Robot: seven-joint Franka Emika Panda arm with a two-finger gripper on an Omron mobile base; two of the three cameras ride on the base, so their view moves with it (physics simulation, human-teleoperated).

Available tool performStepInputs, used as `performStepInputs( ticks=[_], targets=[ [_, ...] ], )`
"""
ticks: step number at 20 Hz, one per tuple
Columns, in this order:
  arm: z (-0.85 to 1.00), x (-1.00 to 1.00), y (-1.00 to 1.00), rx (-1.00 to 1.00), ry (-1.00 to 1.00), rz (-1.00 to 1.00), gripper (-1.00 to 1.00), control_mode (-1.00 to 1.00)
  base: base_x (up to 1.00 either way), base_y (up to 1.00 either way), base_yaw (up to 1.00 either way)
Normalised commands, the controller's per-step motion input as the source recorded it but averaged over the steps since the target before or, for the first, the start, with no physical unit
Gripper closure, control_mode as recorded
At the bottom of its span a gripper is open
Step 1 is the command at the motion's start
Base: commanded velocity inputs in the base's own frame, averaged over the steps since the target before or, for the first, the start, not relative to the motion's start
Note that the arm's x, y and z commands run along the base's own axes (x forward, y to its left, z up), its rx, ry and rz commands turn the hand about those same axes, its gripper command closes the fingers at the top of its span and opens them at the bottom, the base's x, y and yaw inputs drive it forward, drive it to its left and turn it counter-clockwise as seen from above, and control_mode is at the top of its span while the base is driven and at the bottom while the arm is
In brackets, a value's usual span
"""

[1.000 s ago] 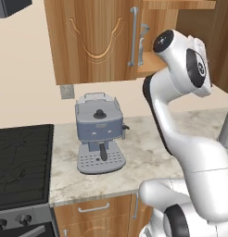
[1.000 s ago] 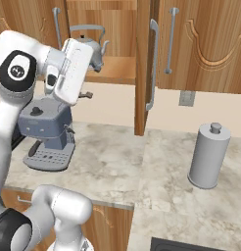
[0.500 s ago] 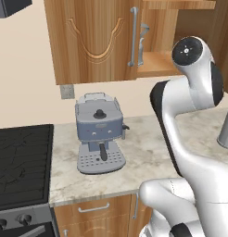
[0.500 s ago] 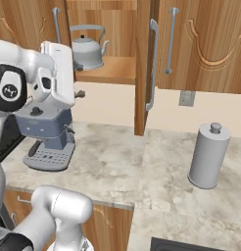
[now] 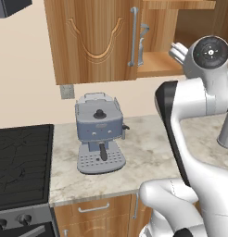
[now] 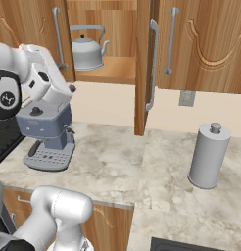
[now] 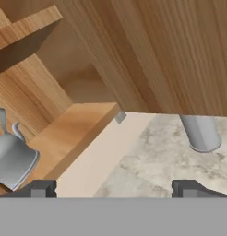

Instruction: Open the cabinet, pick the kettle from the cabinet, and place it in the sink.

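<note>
— Right base view: what's around?
— Kettle (image 6: 87, 49) sits on the open cabinet's (image 6: 108, 68) shelf; door (image 6: 144, 68) juts at three o'clock, coffee machine (image 6: 48, 135) below, canister (image 6: 207, 156) aside.
— Fingers?
— My gripper (image 7: 113, 189) is spread wide, empty.

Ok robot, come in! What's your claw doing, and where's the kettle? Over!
Claw open, holding nothing. Kettle on the shelf inside the open cabinet, untouched. Swung-out cabinet door just right of it; coffee machine on the counter below.
</note>
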Motion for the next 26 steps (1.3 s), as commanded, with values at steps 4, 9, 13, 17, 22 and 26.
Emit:
performStepInputs(
  ticks=[4,9,13,17,22,26],
  targets=[
    [0.17,0.0,0.37,-0.12,0.18,0.24,-1.0,-1.0,0.0,0.0,0.0],
    [0.15,0.0,0.35,-0.07,0.18,0.22,-1.0,-1.0,0.0,0.0,0.0],
    [0.15,0.0,0.23,-0.03,0.13,0.18,-1.0,-1.0,0.0,0.0,0.0],
    [0.13,0.0,0.18,-0.03,0.12,0.14,-1.0,-1.0,0.0,0.0,0.0],
    [0.12,0.0,0.13,-0.06,0.12,0.09,-1.0,-1.0,0.0,0.0,0.0],
    [0.06,0.06,0.16,-0.05,0.11,0.07,-1.0,-1.0,0.0,0.0,0.0]
  ],
)
